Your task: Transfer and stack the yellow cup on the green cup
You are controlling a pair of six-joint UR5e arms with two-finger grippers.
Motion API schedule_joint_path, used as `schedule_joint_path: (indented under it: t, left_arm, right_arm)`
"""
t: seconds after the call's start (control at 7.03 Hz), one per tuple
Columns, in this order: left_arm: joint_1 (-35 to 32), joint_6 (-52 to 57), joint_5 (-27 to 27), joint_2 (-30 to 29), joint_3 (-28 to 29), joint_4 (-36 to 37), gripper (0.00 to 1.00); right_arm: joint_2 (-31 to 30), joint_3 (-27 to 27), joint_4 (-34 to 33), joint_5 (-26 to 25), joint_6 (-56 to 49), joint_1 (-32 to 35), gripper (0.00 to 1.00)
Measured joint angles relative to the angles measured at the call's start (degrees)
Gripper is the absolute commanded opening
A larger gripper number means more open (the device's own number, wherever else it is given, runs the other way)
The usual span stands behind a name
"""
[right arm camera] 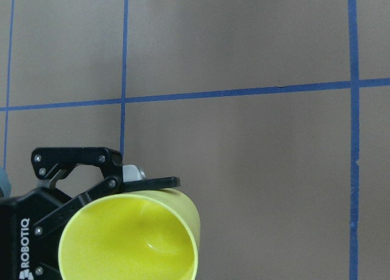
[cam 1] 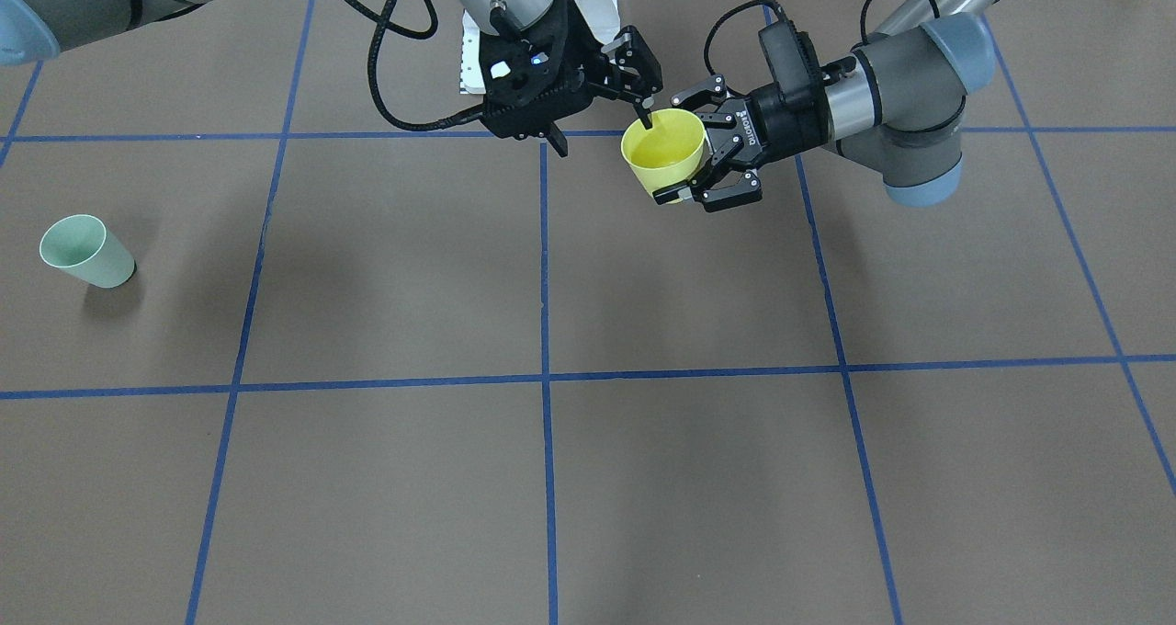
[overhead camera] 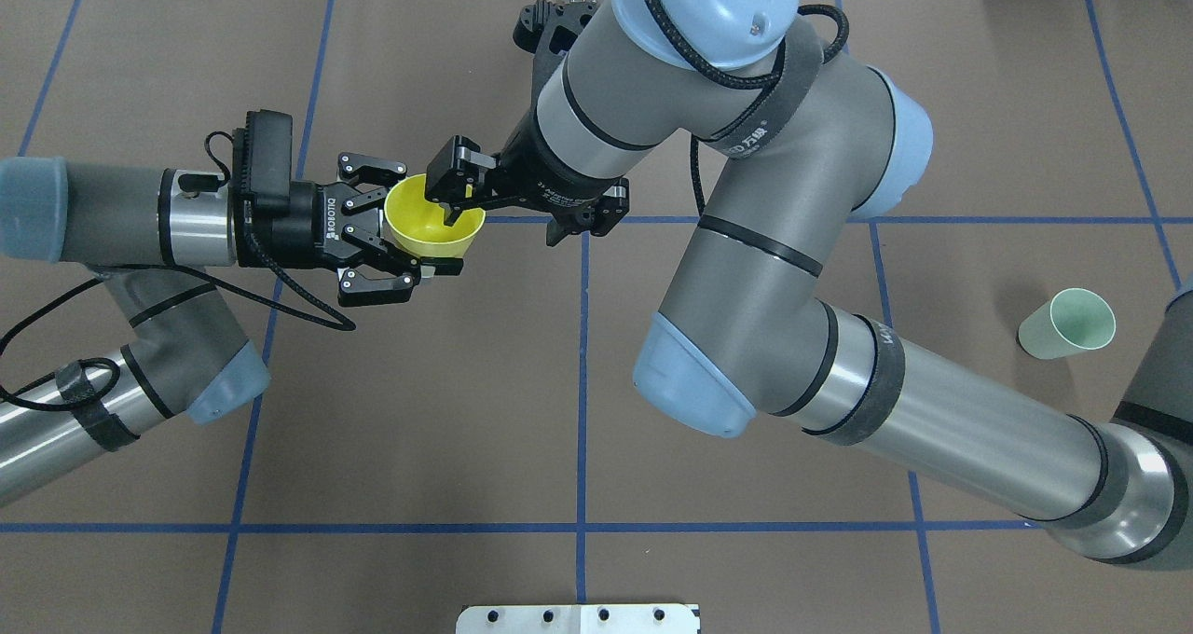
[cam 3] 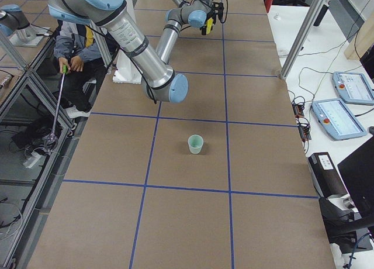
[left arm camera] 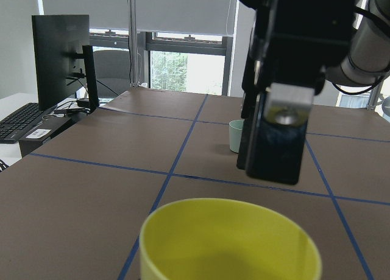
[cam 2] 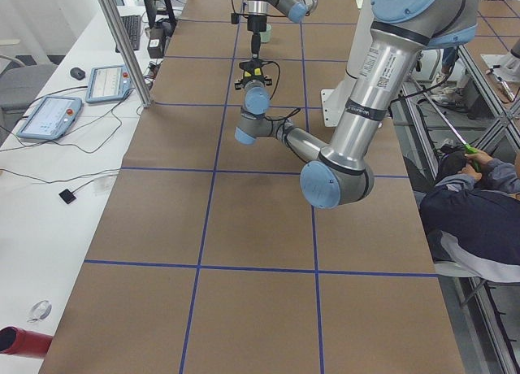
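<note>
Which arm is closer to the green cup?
Right. The right arm passes close by the green cup; the left arm is far off, holding the yellow cup.

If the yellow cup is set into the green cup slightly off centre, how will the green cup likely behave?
It probably tips easily: the green cup stands upright on its narrower base, wider rim on top. It looks like thin, empty plastic, so likely light. It may also slide on the smooth brown table cover when pushed sideways.
</note>
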Motion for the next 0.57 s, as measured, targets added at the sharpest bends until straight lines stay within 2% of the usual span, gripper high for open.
schedule_joint_path:
  t: [0.28,0.43,0.57]
  left_arm:
    - [0.3,0.1,-0.1,-0.1,0.0,-0.2,0.15]
    - [0.4,0.1,-0.1,-0.2,0.0,-0.3,0.16]
    - [0.4,0.1,0.1,-0.4,0.0,-0.3,0.16]
  right_arm:
    - [1.2,-1.9,0.0,-0.1,-0.1,0.0,0.96]
    - [1.6,-2.7,0.1,-0.3,-0.2,-0.1,0.90]
    - [1.6,-3.2,0.1,-0.8,-0.4,-0.2,0.78]
